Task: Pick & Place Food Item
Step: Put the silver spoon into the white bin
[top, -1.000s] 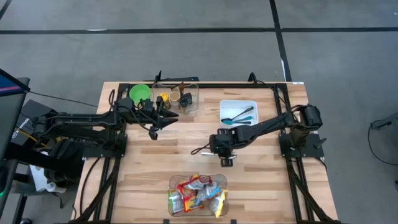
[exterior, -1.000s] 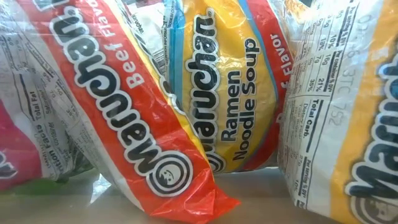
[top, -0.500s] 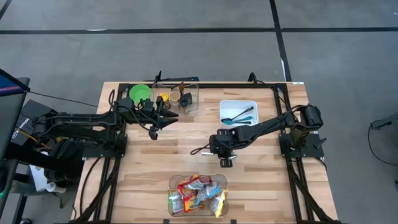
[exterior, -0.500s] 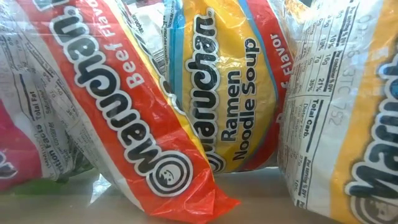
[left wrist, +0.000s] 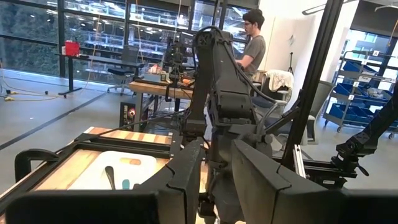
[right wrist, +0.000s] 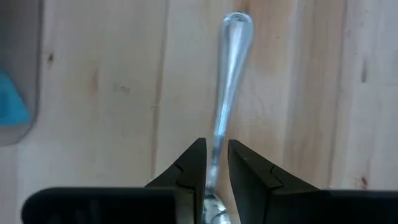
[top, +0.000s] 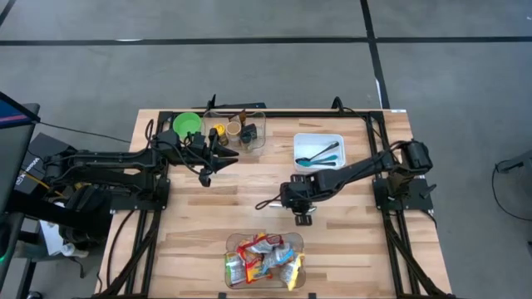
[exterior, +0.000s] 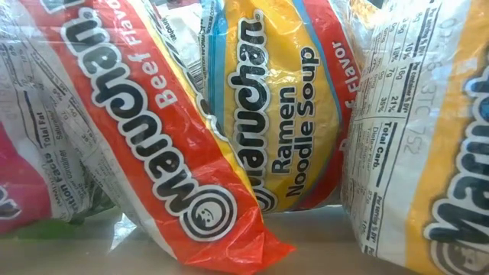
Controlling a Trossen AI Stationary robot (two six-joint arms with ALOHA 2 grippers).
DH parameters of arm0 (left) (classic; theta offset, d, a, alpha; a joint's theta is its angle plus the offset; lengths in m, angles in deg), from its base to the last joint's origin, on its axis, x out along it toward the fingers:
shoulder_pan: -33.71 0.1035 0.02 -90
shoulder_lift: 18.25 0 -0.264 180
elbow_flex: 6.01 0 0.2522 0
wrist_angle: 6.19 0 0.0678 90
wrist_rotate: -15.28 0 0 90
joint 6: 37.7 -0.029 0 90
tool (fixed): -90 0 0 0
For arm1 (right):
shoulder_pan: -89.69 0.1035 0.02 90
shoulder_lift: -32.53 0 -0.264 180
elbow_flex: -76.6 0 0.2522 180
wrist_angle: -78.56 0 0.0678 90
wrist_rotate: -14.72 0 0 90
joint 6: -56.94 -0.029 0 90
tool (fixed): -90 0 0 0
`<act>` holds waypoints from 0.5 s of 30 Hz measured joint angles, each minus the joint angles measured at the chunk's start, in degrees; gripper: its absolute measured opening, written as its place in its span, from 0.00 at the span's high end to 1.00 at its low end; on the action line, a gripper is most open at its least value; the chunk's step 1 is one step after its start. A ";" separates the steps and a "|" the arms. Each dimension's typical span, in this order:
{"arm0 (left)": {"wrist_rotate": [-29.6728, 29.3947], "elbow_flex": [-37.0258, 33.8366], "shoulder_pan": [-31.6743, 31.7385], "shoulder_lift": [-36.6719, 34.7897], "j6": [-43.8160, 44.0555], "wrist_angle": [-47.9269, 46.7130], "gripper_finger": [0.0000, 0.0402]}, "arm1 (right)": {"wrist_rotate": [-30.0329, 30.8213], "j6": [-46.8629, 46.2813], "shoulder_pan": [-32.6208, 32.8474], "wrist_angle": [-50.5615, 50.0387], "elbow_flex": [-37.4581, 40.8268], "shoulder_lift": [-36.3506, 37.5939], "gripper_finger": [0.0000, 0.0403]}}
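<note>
Right now the right gripper (right wrist: 216,163) has its narrow jaws part open over the handle of a clear plastic spoon (right wrist: 231,68) at the middle of the wooden table (top: 191,224).

From overhead, that gripper (top: 302,212) sits just right of centre, and the spoon (top: 306,217) shows as a pale sliver under it. The ramen packets (top: 262,259) lie in a clear bin (top: 233,241) at the bottom centre of the frame, well apart from both arms; the low view is filled with them (exterior: 283,114). The left gripper (top: 207,175) hangs at the upper left of centre, its fingers (left wrist: 186,180) a narrow gap apart around nothing, near a green bowl (top: 186,124). A white tray (top: 319,138) with teal utensils (top: 320,154) sits upper right. In the left wrist view, a person (left wrist: 250,43) stands at a desk.
</note>
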 joint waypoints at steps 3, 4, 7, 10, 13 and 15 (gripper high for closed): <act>0.00 0.00 -0.02 0.00 -0.02 0.00 0.79 | 0.00 -0.46 0.53 -0.26 0.00 0.00 0.85; 0.00 0.00 0.00 0.00 -0.02 0.00 0.79 | 0.02 -0.50 0.69 -0.39 0.00 0.00 0.85; 0.00 0.00 -0.01 0.00 0.00 0.00 0.79 | -0.02 -0.44 0.66 -0.80 0.01 0.00 0.85; 0.00 0.00 0.00 0.00 0.00 0.00 0.79 | 0.08 -0.28 0.62 -0.81 0.02 0.00 0.85; 0.00 0.00 -0.01 0.00 -0.02 0.00 0.79 | 0.08 -0.46 0.22 -0.81 0.02 0.00 0.85; 0.00 0.00 -0.01 0.00 -0.01 0.00 0.79 | -0.04 -0.46 0.13 -0.83 0.02 0.00 0.85</act>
